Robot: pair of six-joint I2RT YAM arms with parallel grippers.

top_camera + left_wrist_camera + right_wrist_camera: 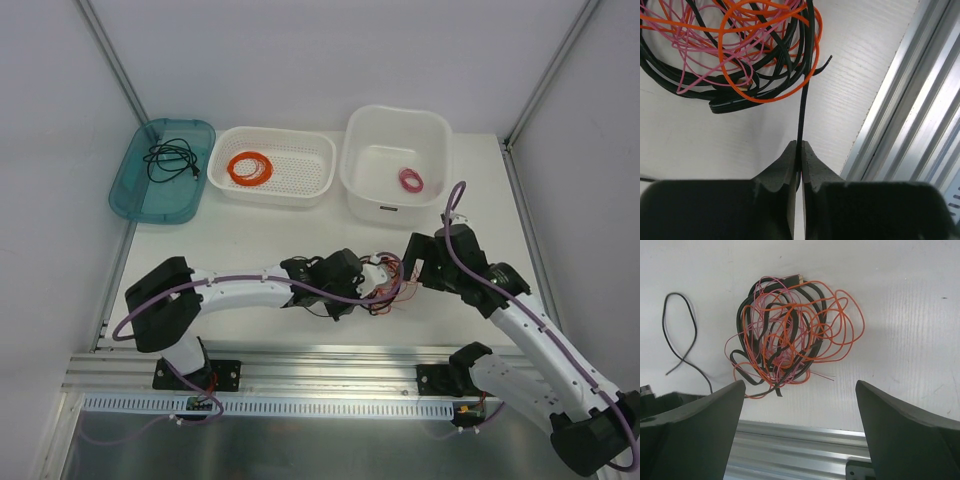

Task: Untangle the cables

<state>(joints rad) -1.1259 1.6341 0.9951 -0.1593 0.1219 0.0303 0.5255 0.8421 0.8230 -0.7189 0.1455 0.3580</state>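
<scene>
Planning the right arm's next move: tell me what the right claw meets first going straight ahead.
Most likely the cables, centred ahead of the open right claw; nothing shows in between, though depth is unclear.

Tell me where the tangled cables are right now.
In the top view the cables lie centre-right near the front edge of the table, between the left gripper, shut on one black strand, and the open right gripper poised over them.
</scene>
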